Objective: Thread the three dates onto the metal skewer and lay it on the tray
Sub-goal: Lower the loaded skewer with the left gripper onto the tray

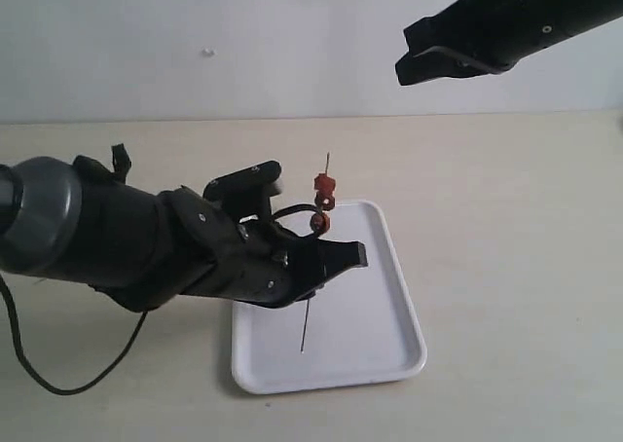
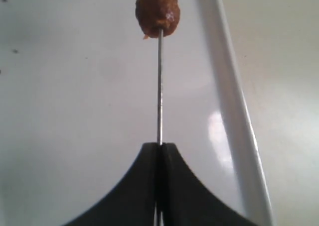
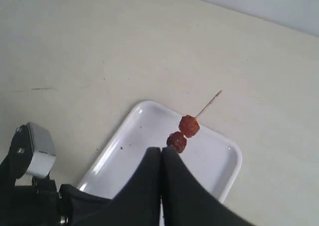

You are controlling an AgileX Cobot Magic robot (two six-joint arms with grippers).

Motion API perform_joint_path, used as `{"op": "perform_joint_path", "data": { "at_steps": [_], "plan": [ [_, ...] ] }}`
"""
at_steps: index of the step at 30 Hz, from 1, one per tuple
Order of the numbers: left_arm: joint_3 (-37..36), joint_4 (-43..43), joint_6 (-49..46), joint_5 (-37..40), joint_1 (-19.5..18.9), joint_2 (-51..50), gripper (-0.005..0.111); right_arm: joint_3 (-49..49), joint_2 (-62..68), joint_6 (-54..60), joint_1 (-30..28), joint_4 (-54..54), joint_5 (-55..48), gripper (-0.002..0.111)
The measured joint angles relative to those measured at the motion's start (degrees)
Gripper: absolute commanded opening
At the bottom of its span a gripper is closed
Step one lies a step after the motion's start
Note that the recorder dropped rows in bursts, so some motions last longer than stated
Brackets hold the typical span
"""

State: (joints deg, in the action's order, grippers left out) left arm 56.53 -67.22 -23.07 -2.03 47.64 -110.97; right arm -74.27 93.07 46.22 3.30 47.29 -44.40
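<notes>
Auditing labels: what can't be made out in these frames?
- Exterior: the middle of the skewer is hidden behind the left gripper. Whether its lower tip touches the tray is unclear.
- Left wrist: only one date shows; any others are hidden behind it.
- Right wrist: two dates show; the third is hidden by the right gripper.

A pale beige tabletop (image 1: 506, 218) meets a plain whitish wall (image 1: 195, 43) behind, under soft, even light.

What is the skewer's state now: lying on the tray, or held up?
Held up, not lying: the left hand pinches the metal skewer, which stands over the tray.
</notes>
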Motion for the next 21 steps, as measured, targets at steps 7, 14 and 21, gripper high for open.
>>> {"op": "perform_joint_path", "data": {
  "at_steps": [7, 14, 21],
  "plan": [
    [0.0, -0.9, 2.1, -1.6, 2.1, 0.0, 0.000, 0.0, 0.0, 0.1, 0.0, 0.0, -0.1, 0.000],
    [-0.3, -1.1, 3.6, -1.7, 2.7, -0.4, 0.000, 1.8, 0.0, 1.6, 0.0, 0.4, -0.3, 0.000],
    [-0.4, -1.3, 4.1, -1.8, 2.7, -3.7, 0.000, 3.0, 0.0, 3.0, 0.0, 1.3, -0.1, 0.000]
  ]
}}
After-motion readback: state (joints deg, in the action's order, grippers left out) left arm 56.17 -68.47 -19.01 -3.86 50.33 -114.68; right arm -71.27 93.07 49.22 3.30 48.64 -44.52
